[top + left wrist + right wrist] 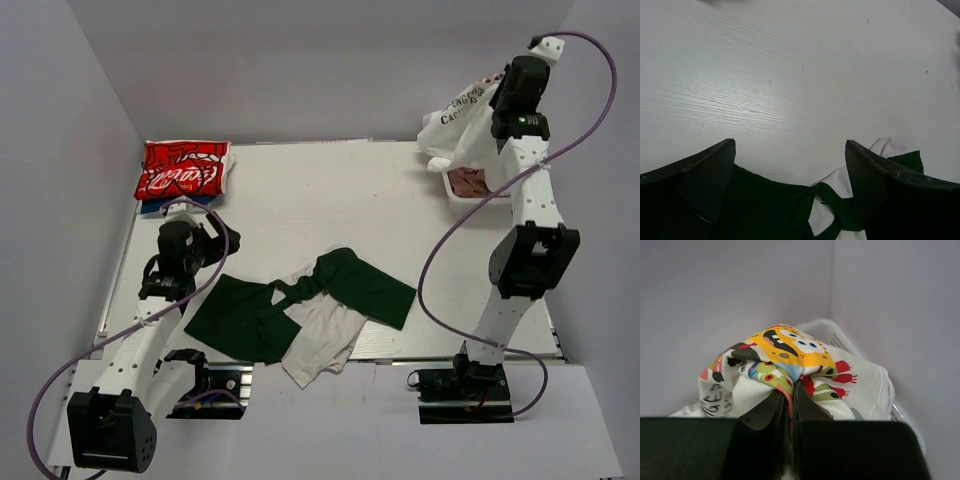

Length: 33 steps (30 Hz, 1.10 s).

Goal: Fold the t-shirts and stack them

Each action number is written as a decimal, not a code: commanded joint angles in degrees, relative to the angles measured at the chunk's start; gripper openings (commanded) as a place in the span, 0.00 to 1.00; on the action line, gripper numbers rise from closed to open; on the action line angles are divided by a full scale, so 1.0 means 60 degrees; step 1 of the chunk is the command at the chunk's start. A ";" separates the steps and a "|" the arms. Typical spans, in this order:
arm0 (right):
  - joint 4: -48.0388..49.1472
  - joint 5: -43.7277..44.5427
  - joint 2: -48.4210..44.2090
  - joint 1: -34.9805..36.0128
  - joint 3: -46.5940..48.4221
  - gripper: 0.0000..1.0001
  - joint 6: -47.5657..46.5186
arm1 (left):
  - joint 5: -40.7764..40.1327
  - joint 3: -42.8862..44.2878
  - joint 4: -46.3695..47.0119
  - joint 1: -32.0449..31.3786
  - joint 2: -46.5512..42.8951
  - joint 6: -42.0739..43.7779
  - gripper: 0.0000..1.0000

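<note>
The fingers (771, 412) of the right gripper (790, 397) are pressed together on a bunched fold of the off-white t-shirt (790, 347), whose crumpled cloth shows a bright cartoon print with a yellow face and some black lettering. In the top view this right gripper (497, 98) holds the off-white t-shirt (458, 122) up in the air over the far right corner of the counter (300, 200), the cloth hanging just above the white basket (452, 192). A dusty pink t-shirt (468, 180) lies inside the basket. Toward the middle of the near edge the dark green t-shirt (240, 320) lies spread and twisted, tangled with a pale t-shirt (318, 345) that reaches the near edge. A red t-shirt (183, 170) with white script sits folded in the far left corner. The left gripper (212, 240) is by the left edge, at the left end of the green cloth. Its fingers (705, 175) stand wide apart with nothing between them, and the dark green t-shirt (770, 205) and a bit of the pale t-shirt (890, 146) lie just below them on the bare counter (790, 75).
</note>
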 commanded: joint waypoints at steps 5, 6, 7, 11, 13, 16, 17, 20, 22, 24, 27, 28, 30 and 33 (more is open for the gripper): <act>-0.0955 -0.1131 0.2179 -0.1386 0.0257 0.06 0.1416 | -0.0672 0.0427 -0.0483 0.0056 0.0383 -0.0311 1.00; -0.1060 -0.1262 0.2340 -0.1445 0.0243 0.24 0.1492 | -0.0934 0.0427 -0.0615 0.0056 0.0471 -0.0458 1.00; -0.1148 -0.1307 0.2327 -0.1489 0.0257 0.45 0.1565 | -0.1082 0.0514 -0.0805 0.0056 0.0573 -0.0822 1.00; -0.1457 -0.2197 0.1743 -0.1475 0.0068 0.90 0.1509 | -0.1933 0.0602 -0.2210 0.0056 0.1130 -0.2256 1.00; -0.1530 -0.2696 0.0981 -0.1314 -0.0298 0.90 0.1361 | -0.2036 0.0602 -0.2885 0.0056 0.1335 -0.2554 1.00; -0.1472 -0.2919 -0.0406 -0.0849 -0.1509 0.90 0.0602 | -0.2153 0.0602 -0.3676 0.0056 0.1336 -0.3051 1.00; -0.0993 -0.2846 -0.1007 -0.0729 -0.2385 0.90 0.0208 | -0.2153 0.0457 -0.3809 0.0056 0.1220 -0.3298 1.00; -0.0012 -0.2801 -0.2762 0.0481 -0.4550 0.90 -0.0190 | -0.2051 0.0033 -0.3927 0.0056 0.0956 -0.3650 1.00; 0.0124 -0.2772 -0.3238 0.0954 -0.5189 0.90 -0.0192 | -0.1846 -0.0422 -0.3927 0.0056 0.0808 -0.3652 1.00; 0.0126 -0.2656 -0.3927 0.2082 -0.6141 0.90 -0.0265 | -0.1568 -0.0758 -0.3752 -0.0031 0.0808 -0.3652 1.00; 0.0023 -0.1883 -0.4512 0.3456 -0.7209 0.90 -0.0148 | -0.1464 -0.1052 -0.3488 -0.0032 0.0953 -0.3652 1.00; 0.0081 -0.1661 -0.4587 0.3940 -0.7706 0.90 0.0128 | -0.1464 -0.1053 -0.3357 -0.0032 0.1071 -0.3652 1.00; 0.0038 -0.1162 -0.4835 0.4513 -0.8511 0.90 0.0334 | -0.1376 -0.1053 -0.3268 -0.0032 0.1437 -0.3652 1.00; -0.0094 -0.0679 -0.5200 0.5304 -0.9449 0.90 0.0862 | -0.1289 -0.1258 -0.2713 -0.0032 0.2021 -0.3419 0.95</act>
